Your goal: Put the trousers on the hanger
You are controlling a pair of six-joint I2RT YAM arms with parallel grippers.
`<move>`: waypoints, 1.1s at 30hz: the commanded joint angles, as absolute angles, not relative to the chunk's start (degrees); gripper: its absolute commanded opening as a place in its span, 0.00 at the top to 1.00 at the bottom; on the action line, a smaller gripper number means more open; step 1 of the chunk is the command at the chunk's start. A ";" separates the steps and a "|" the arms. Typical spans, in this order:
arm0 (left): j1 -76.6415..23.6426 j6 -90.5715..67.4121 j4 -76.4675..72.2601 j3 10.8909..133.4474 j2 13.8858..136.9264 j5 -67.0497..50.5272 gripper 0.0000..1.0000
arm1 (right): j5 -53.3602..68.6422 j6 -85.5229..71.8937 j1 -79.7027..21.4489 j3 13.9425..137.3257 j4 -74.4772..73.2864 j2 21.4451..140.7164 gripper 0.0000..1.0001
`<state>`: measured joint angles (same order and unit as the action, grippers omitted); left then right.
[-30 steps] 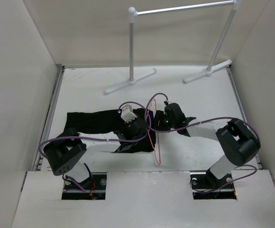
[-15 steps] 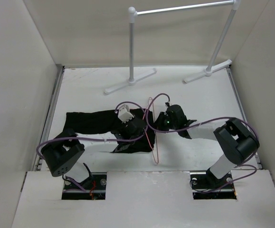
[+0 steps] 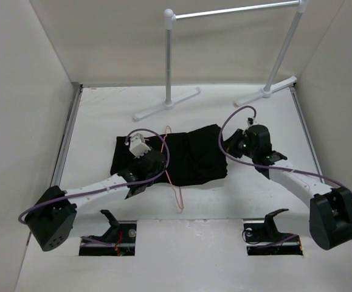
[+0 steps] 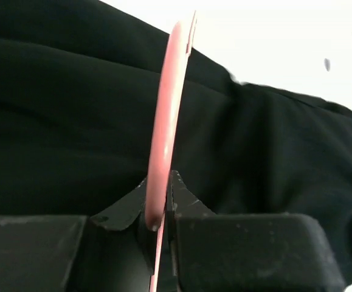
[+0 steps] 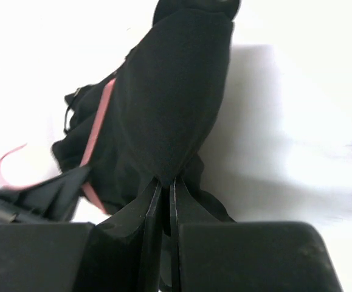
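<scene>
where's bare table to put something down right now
Bare table: the far-left corner between the rack foot and trousers; also the near strip between trousers and the right arm. Crowded mid-table, where the left gripper holds the hanger and the right gripper the trousers.

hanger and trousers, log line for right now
left gripper: shut on hanger | right gripper: shut on trousers | trousers: on table
</scene>
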<state>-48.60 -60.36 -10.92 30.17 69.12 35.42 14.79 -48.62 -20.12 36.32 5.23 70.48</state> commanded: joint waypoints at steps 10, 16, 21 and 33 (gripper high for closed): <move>-44.33 -49.75 -2.99 35.06 63.54 32.52 1.00 | 9.93 -45.88 -17.18 37.18 0.35 74.17 0.91; -49.43 -46.15 -3.87 40.86 67.93 32.17 0.99 | 8.88 -44.03 -17.53 41.48 0.18 80.15 0.91; -50.93 -43.51 -4.57 43.94 71.89 32.17 0.99 | 7.74 -43.77 -18.33 43.33 -0.17 81.21 0.88; -51.46 -39.20 2.19 55.62 73.04 32.61 0.99 | 4.13 -36.92 -20.95 45.79 -11.24 66.47 0.26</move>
<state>-50.76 -40.51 2.46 49.80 74.56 31.73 5.78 -40.32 -19.05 42.39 -8.21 73.12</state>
